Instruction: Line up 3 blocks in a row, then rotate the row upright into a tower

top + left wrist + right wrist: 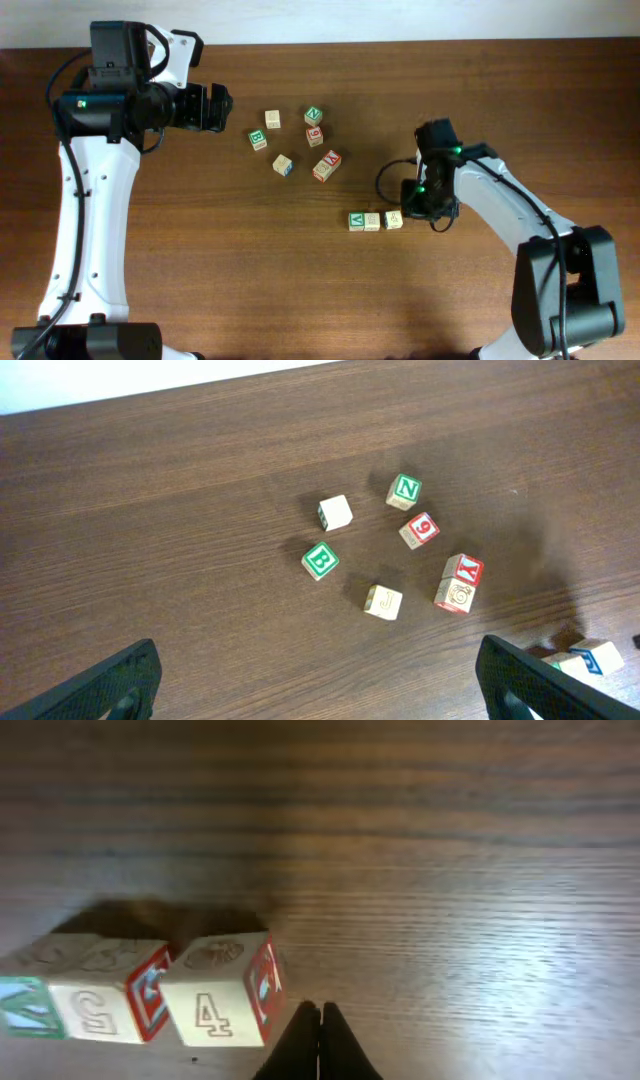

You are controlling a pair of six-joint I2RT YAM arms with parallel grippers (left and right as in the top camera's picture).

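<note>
Three light-wood blocks lie in a row right of the table's middle: a green V cube (357, 221), a middle cube (372, 221) and a pale cube (393, 219). The right wrist view shows the green V cube (20, 1005), the middle cube (100, 1008) and the pale cube (215, 1002), which has an outlined 4 on its near face and a red-printed side. My right gripper (320, 1012) is shut and empty, its tips just right of the pale cube; whether they touch it I cannot tell. My left gripper (215, 108) hangs wide open at the far left, holding nothing.
Loose cubes lie between the arms: green N (405, 490), green B (320, 560), red 9 (420, 530), a pale cube (335, 512), a J cube (383, 601) and a red-printed pair (458, 582). A blue-printed cube (597, 657) peeks out past the left gripper's right finger.
</note>
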